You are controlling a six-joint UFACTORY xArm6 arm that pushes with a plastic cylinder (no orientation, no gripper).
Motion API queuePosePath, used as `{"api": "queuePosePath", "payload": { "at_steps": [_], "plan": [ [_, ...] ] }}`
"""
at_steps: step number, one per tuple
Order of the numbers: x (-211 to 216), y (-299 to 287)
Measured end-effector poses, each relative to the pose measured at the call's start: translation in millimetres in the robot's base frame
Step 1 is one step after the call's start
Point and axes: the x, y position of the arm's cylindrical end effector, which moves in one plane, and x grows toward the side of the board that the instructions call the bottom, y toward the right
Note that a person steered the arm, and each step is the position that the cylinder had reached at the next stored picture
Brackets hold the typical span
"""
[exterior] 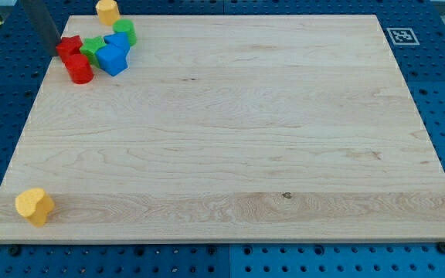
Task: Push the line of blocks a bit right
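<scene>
A tight cluster of blocks sits at the board's top left corner. It holds a red star-like block point(69, 47), a red cylinder point(79, 69), a green block point(93, 49), a second green block point(125, 32), a large blue block point(112, 59) and a smaller blue block point(119, 41). A yellow block point(108, 11) lies just above them at the board's top edge. My dark rod comes down from the view's top left; my tip point(57, 48) stands just left of the red star-like block, touching or nearly touching it.
A second yellow block point(35, 205) lies alone at the board's bottom left corner. The wooden board point(238, 139) lies on a blue perforated table. A black and white marker point(400, 35) is at the top right corner.
</scene>
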Motion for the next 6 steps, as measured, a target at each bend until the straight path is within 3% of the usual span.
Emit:
{"api": "queuePosePath", "payload": {
  "at_steps": [2, 3, 4, 6],
  "plan": [
    [163.1, 64.4],
    [192.8, 68.9],
    [179.2, 30.9],
    [30.1, 13.4]
  ]
}}
